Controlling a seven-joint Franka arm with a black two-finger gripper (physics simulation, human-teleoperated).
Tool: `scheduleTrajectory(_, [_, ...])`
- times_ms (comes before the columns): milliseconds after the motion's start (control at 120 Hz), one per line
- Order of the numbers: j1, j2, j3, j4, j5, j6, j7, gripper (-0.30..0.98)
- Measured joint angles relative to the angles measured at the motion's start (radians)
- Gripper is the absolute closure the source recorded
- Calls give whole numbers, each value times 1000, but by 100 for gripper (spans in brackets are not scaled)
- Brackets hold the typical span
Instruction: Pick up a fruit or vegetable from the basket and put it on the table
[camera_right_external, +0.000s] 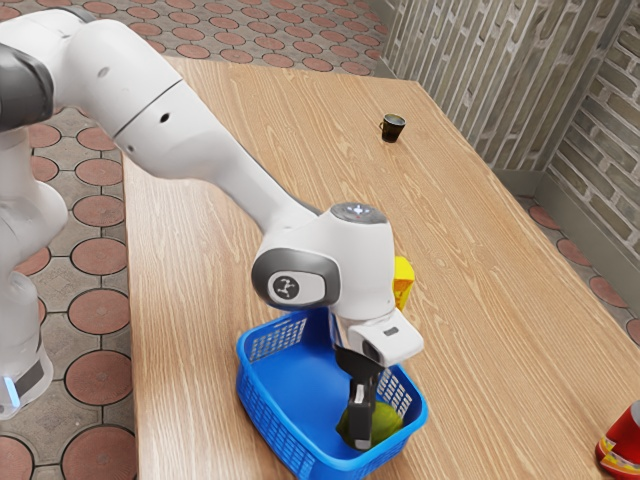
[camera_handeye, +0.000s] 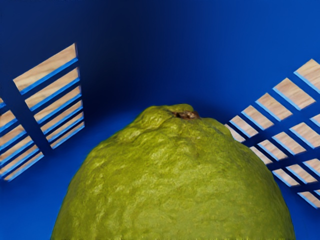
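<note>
Fruit (camera_right_external: 387, 420), green and lumpy-skinned with a brown stem scar (camera_handeye: 185, 115), sits inside the blue plastic basket (camera_right_external: 258, 403), close to one corner. Whether it is a citrus or something like a guava I cannot say for sure. The gripper (camera_right_external: 366, 432) is down inside the basket, right at the fruit; how the jaws stand, whether apart or tight on it, I cannot tell, as the far side of the fruit is hidden.

So the reach looks done, by my judgement, while the lift, the carry over the rim and the setting down on the wooden table (camera_right_external: 200, 330) are all left to do. If the hold is not yet firm, that comes first.

The slotted walls are what mainly stands in the way: they rise around the fruit, and the corner leaves little room beside it. A straight lift, well above the rim before any sideways move, seems wise; a low exit could catch the basket and drag it. Rounded as it is, the fruit may roll once released, so it wants a gentle, low release.

Beyond the basket, a yellow object (camera_right_external: 403, 278) stands partly hidden behind the arm (camera_right_external: 205, 145). A dark cup (camera_right_external: 393, 128) is farther off, and a red container (camera_right_external: 624, 445) stands at the exterior view's right edge
</note>
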Motion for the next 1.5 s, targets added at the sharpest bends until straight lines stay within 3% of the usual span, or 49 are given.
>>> scheduleTrajectory(333, [-35, -36, 41, -6, 41, 9, -67, 66])
scheduleTrajectory(358, [-66, -46, 73, -8, 42, 8, -75, 67])
scheduleTrajectory(433, [-22, -85, 36, -28, 50, 8, -92, 64])
scheduleTrajectory(508, [-1, -135, 44, -42, 56, 3, -118, 85])
scheduleTrajectory(567, [39, -177, 48, -40, 94, 4, -131, 69])
scheduleTrajectory(600, [64, -193, 48, -27, 104, 4, -134, 41])
scheduleTrajectory(625, [79, -197, 49, 0, 109, 4, -133, 29])
scheduleTrajectory(675, [94, -195, 50, 55, 116, 2, -125, 21])
scheduleTrajectory(808, [171, -199, 51, 90, 124, -7, -101, 18])
scheduleTrajectory(1042, [417, -193, 53, 94, 122, -60, -62, 18])
scheduleTrajectory(1275, [501, -265, 117, 95, 89, -106, -24, 4])
scheduleTrajectory(1358, [509, -254, 126, 172, 33, -112, -35, 2])
scheduleTrajectory(1392, [499, -234, 119, 220, 49, -114, -93, 1])
scheduleTrajectory(1458, [400, -172, 97, 453, 209, -234, -325, 1])
scheduleTrajectory(1500, [376, -145, 92, 619, 210, -385, -472, 1])
